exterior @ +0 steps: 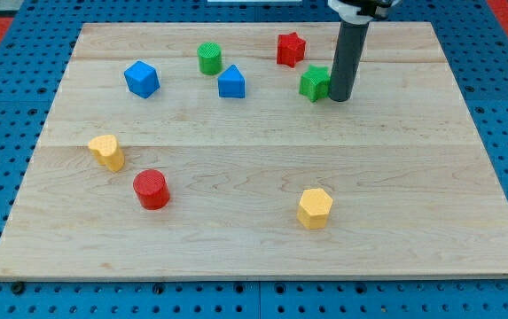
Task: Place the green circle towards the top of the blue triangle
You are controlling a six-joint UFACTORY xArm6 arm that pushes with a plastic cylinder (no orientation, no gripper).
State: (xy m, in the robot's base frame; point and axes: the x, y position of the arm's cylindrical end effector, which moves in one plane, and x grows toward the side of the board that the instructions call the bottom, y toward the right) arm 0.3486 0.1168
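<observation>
The green circle (209,58) stands near the view's top, just up and left of the blue triangle (231,81), with a small gap between them. My tip (339,97) rests on the board at the view's upper right, touching the right side of a green star block (315,83). The tip is well to the right of the green circle and the blue triangle.
A red star block (290,49) sits above and left of the tip. A blue cube (142,79) is at the upper left. A yellow heart block (106,151), a red cylinder (151,189) and a yellow hexagon (315,208) lie lower on the wooden board (413,177).
</observation>
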